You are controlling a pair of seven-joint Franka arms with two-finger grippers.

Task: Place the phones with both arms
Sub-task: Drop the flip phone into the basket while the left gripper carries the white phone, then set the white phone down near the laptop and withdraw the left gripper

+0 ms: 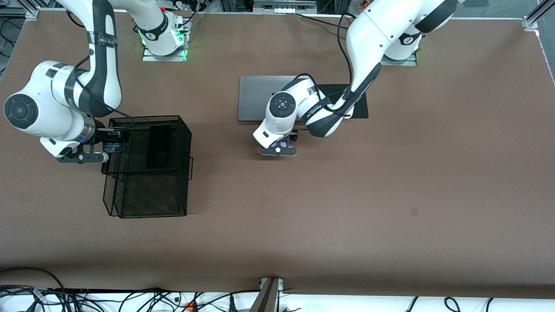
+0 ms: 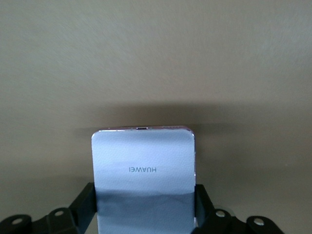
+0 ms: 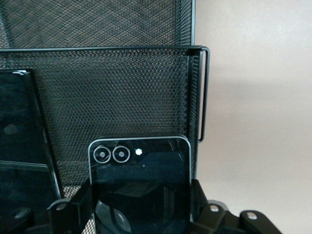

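My left gripper [image 2: 145,207] is shut on the pale lavender phone [image 2: 144,165], gripping its two long sides with the free end pointing at the brown table. In the front view the left gripper [image 1: 281,145] hangs over bare table just by the grey laptop's [image 1: 256,97] nearer edge. My right gripper [image 3: 140,207] is shut on the small squarish black phone [image 3: 139,170], its two camera rings showing. The right gripper [image 1: 115,140] is over the rim of the black mesh basket [image 1: 147,195], at the right arm's end of the table. The long black phone [image 1: 158,146] lies inside the basket.
A black mat [image 1: 359,106] lies beside the laptop, partly under the left arm. The basket's wire wall [image 3: 126,92] stands close in front of the held black phone, with the long black phone [image 3: 19,146] beside it. Cables run along the table's near edge.
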